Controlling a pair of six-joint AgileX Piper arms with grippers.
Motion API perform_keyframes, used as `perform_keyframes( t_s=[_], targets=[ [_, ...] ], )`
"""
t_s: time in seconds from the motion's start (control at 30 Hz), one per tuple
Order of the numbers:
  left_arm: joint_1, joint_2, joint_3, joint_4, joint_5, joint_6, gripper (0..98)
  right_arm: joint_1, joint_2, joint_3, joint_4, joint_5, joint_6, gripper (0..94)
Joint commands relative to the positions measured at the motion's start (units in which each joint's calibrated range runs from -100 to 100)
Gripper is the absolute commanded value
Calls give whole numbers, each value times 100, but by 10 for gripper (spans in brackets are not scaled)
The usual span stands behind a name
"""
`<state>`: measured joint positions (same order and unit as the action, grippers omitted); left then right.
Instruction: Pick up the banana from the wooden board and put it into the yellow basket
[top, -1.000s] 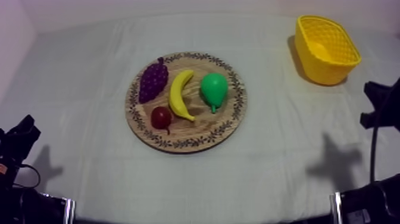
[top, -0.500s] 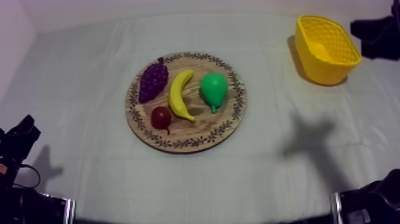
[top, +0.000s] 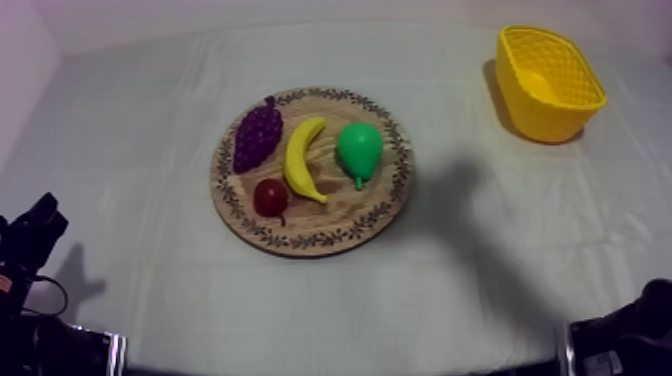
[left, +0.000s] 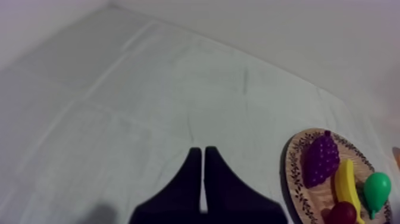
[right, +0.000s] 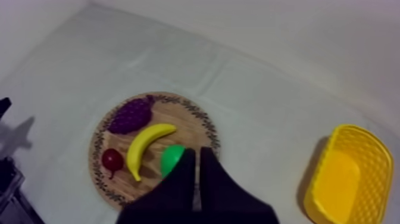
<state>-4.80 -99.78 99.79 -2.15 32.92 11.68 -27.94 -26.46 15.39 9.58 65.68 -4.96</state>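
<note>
Top view. Find the banana (top: 303, 160) lying flat at the middle of the board (top: 392, 208), between grapes (top: 257, 135) and pear (top: 359, 150), with the small red fruit (top: 270, 196) just beside its lower end. Note the basket (top: 548, 118) upright and well apart, toward the far right of the cloth (top: 150, 290).

Left wrist view. See the left gripper (left: 203, 150) clenched on nothing, drawn to a narrow wedge, over bare cloth and well apart from the board.

Right wrist view. See the right gripper (right: 196, 152) likewise pressed together with nothing held, hanging high up and well away from the board and pear, with the banana beyond it and the basket off to one side.

Handling, as a judgement: expect a light, stiff toy with a smooth and probably slippery skin. Take hold across the thick middle, squarely over the short width, not at the tapering ends. Spread the fingers first. Come straight down to keep clear of the pear and the small red fruit.
</note>
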Motion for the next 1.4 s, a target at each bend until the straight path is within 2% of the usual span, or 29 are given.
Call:
perform_keyframes(
  t_s=[0.0,0.23,0.53,0.93,1.37],
  targets=[
    [-1,-5,-1,-3,-1,0,1,-256,388,-421,66,183,-158,2],
    [-1,-5,-1,-3,-1,2,1,-794,1156,-1225,342,837,-647,2],
    [-1,-5,-1,-3,-1,2,1,-1100,2122,-2141,543,1694,-1033,2],
    [-1,-5,-1,-3,-1,2,1,-1182,3094,-2831,283,2446,-1195,2],
    [-1,-5,-1,-3,-1,2,1,-1369,4086,-3685,245,2869,-1504,2]
  ],
)
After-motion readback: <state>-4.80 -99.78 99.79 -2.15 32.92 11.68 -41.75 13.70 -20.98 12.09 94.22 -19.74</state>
